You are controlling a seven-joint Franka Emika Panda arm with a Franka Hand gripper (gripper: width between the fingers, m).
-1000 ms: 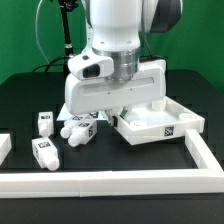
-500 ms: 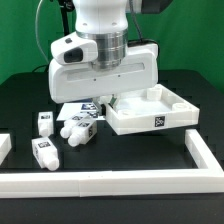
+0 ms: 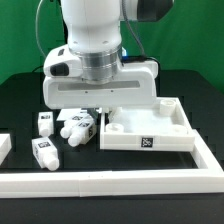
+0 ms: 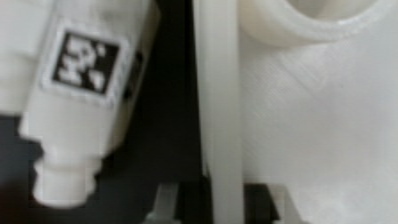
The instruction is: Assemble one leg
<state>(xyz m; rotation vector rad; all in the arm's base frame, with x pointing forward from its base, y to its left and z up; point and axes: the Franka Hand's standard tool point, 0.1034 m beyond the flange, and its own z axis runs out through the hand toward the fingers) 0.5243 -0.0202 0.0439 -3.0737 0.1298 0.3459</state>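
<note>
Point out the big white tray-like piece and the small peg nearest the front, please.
Tabletop point(image 3: 120, 142): exterior view, on its front wall.
Front leg point(image 3: 43, 153): exterior view, on its blocky tagged end.

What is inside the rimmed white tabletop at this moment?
Nothing loose shows inside the tabletop: bare white floor, plus a round socket in the wrist view. The corner nearest the legs is covered by the arm, so that part cannot be checked.
</note>
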